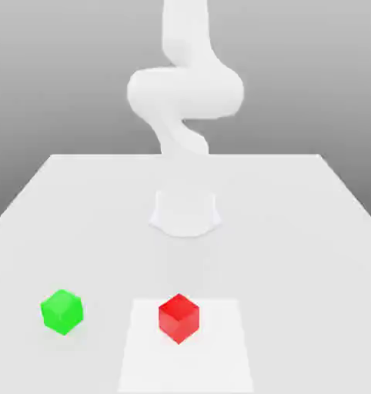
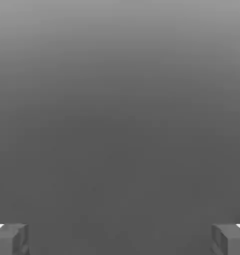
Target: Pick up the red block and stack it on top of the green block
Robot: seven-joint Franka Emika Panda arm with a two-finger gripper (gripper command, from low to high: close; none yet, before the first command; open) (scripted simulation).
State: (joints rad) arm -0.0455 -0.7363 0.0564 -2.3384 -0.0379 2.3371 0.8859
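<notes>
You've got the red block (image 1: 178,317) sitting on the bench (image 1: 296,231), on a lighter square patch (image 1: 219,362) near the front edge. The green block (image 1: 62,312) sits on the bench toward the exterior view's left, well apart from the red one. Both are resting flat, with nothing touching them. The arm (image 1: 185,92) rises behind them, over its base (image 1: 185,214). The pincer (image 2: 120,239) is spread wide with its fingertips (image 2: 10,239) far apart, gripping nothing.
</notes>
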